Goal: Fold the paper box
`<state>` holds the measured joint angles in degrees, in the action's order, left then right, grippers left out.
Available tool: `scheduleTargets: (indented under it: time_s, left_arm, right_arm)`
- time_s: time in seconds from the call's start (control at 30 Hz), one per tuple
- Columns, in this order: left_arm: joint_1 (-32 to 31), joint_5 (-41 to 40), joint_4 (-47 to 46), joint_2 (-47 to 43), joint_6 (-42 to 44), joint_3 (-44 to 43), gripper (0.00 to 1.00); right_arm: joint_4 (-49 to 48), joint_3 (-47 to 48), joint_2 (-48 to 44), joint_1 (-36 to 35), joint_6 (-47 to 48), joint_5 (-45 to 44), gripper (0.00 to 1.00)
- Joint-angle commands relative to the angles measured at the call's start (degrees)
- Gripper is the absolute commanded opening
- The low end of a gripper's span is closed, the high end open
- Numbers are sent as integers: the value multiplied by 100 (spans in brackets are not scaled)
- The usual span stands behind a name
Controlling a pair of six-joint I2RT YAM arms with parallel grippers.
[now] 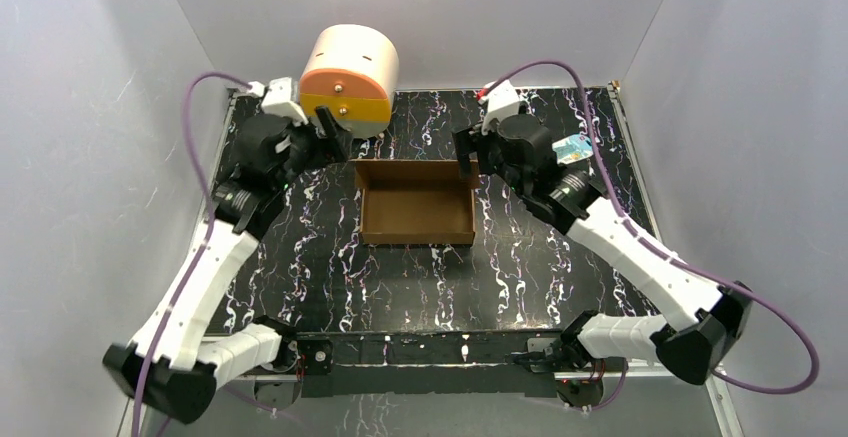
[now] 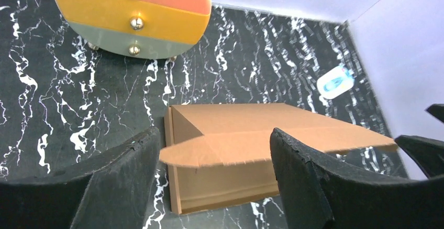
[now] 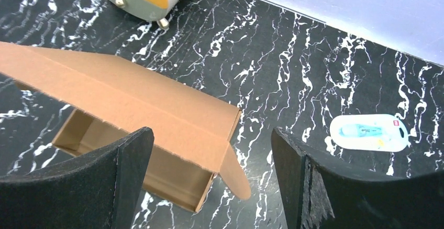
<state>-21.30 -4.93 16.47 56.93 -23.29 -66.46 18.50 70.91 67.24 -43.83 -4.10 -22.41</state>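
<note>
At the far corners of the paper box (image 1: 415, 207), left jaws wide apart, right jaws wide apart, both empty.

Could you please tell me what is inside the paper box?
The paper box shows only its bare brown floor in the top view; nothing lies in it. From the wrist cameras its raised lid covers most of the inside, so the far corners are unseen.

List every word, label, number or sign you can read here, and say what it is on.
No text can be read in any view.
On the white packet: small coloured print, too small and blurred to read.
On the paper box: no print visible.
On the cream drum: no print visible.
</note>
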Motion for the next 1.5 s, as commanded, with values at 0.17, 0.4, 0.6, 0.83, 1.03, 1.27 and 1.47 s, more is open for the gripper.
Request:
scheduleTargets:
  time_s: [0.17,0.4,0.6,0.83,1.03,1.27,1.47]
  left_arm:
    - [-23,204,18,1434,531,-594,73]
    - [-24,733,98,1702,435,-329,69]
    - [-26,820,128,1318,280,439,69]
    - [-23,924,-78,959,-96,1354,69]
    - [-23,957,-299,956,-325,2043,68]
    - [-24,1150,-747,1014,-642,2672,66]
    - [-30,1049,-903,1071,-741,2925,65]
  right_arm:
    - [-391,318,694,304,401,13,92]
    - [-244,61,786,366,246,516,90]
    - [-330,-581,532,357,-39,793,88]
    - [-634,-1311,370,355,-304,1010,86]
    - [-1120,-2009,245,358,-421,1051,84]
    - [-1784,-2849,225,357,-583,1173,83]
    - [-2241,-3272,174,358,-722,1183,83]
